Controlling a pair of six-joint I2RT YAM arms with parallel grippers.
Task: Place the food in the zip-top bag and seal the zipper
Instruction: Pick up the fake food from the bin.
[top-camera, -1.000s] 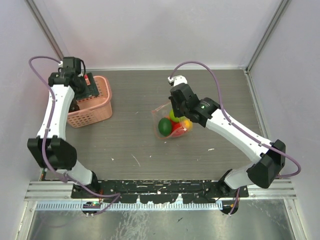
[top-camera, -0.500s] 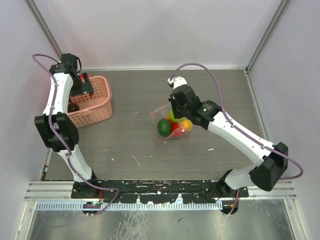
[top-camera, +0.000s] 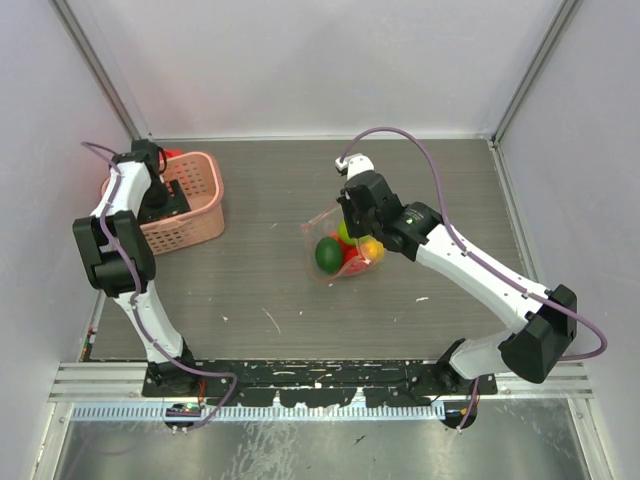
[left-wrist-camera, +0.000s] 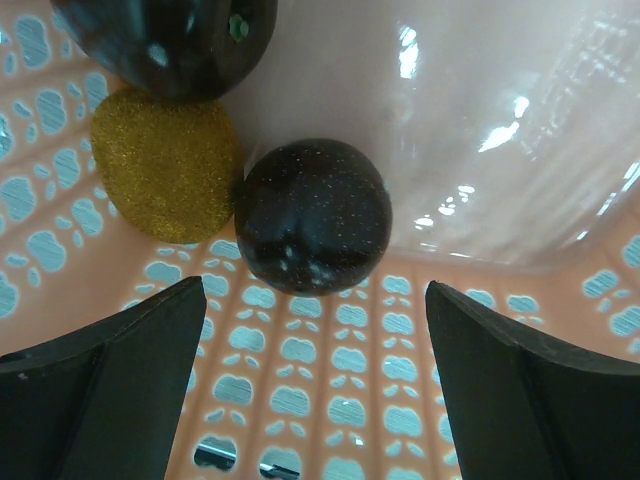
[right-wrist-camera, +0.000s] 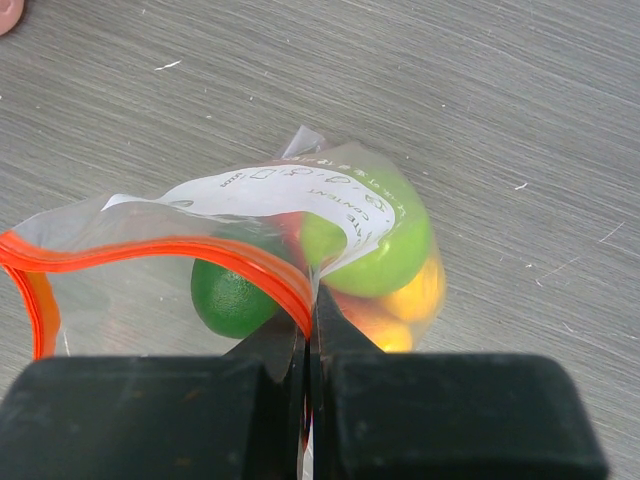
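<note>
right gripper (right-wrist-camera: 308, 312) pinches the limp zip-top bag (right-wrist-camera: 262, 193) by its zipper (right-wrist-camera: 150, 250); straddle the likely-slick dark round fruit (left-wrist-camera: 312, 215) with your spread left gripper (left-wrist-camera: 315, 300).

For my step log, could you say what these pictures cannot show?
Top view: left arm hides most of the pink basket's contents.
Left wrist: upper dark fruit cut off by the top edge.
Right wrist: right gripper hides the zip-top bag's near part.
</note>
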